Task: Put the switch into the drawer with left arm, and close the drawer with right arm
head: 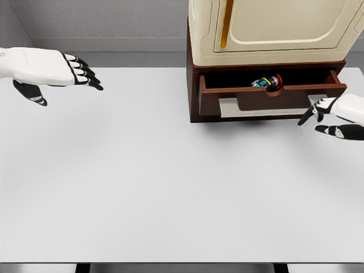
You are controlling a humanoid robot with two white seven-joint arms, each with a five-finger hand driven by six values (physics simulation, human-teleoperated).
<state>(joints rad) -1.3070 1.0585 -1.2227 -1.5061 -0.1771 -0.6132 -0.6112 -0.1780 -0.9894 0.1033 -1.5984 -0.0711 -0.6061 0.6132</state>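
A small switch (268, 82) with red, blue and yellow parts lies inside the open brown drawer (267, 98), near its front wall. The drawer sticks out of a dark wooden base under a cream cabinet (267, 28). My left hand (77, 71) hovers over the table's far left with its fingers stretched out flat, holding nothing. My right hand (327, 116) is at the right edge, just in front of the drawer's right front corner, fingers loosely spread and empty.
A white table (142, 182) fills most of the view. A grey handle plate (244, 106) runs along the drawer front. The cabinet door has a gold vertical handle (227, 23).
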